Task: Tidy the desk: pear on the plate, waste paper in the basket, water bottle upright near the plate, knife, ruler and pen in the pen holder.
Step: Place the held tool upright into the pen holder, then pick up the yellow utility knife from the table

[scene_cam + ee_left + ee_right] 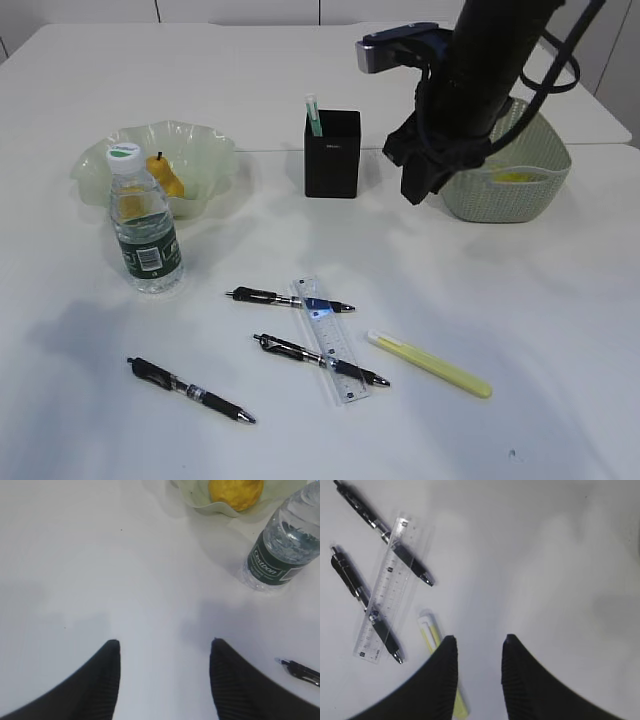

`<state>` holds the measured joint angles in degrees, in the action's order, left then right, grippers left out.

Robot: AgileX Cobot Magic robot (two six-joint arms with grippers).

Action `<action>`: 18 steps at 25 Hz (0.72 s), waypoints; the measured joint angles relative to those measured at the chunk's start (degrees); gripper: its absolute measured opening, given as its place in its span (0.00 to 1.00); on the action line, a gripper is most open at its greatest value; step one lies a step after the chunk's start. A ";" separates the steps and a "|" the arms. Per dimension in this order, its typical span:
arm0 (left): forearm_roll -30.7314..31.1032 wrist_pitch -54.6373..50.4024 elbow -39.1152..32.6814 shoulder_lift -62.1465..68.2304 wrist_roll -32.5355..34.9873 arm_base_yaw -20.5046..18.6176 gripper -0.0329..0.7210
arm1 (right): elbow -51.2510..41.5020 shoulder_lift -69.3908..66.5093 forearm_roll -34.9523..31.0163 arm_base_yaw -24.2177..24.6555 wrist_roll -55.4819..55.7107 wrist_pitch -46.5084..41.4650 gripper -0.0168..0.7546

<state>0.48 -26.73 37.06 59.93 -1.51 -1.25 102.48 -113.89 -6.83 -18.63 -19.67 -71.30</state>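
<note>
The yellow-orange pear (166, 179) lies in the pale green ruffled plate (205, 140). The water bottle (144, 228) stands upright just in front of the plate. The clear ruler (329, 341) lies across two black pens (290, 298) (320, 360), and a third pen (190, 390) lies at the left. Beside them is a slim yellow knife (430, 365). The black pen holder (332, 155) has a green-white stick in it. My right gripper (418, 185) hangs open and empty beside the basket (510, 180). My left gripper (165, 642) is open over bare desk (100, 555).
Something yellow (515, 177) lies inside the basket. The right wrist view shows the ruler (385, 590), two pens (385, 532) and the knife (432, 632) to the left of my open gripper (479, 642). The left wrist view shows the bottle (282, 545), the pear (235, 492) and a pen tip (300, 670).
</note>
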 joint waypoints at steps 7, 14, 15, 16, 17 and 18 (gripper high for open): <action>0.00 -0.04 0.00 0.00 0.00 0.00 0.58 | -6.24 2.93 -1.77 0.00 -2.59 0.45 0.32; 0.10 -0.04 0.00 0.00 0.00 0.00 0.58 | -18.26 9.10 -2.03 0.00 -5.71 3.72 0.32; 0.10 -0.04 0.00 0.00 0.00 0.00 0.58 | -20.10 9.97 -2.17 0.00 -6.48 4.72 0.32; 0.10 -0.04 0.00 0.00 0.00 0.00 0.58 | -21.88 10.86 -2.49 0.00 -7.18 5.99 0.32; 0.10 -0.04 0.00 0.00 0.00 0.00 0.58 | -23.56 11.61 -2.75 0.00 -7.84 7.28 0.32; 0.10 -0.04 0.00 0.00 0.00 0.00 0.58 | -24.84 12.44 -3.16 0.00 -8.77 8.20 0.32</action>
<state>0.58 -26.76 37.06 59.93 -1.51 -1.25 77.64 -101.45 -10.00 -18.63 -28.43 -63.09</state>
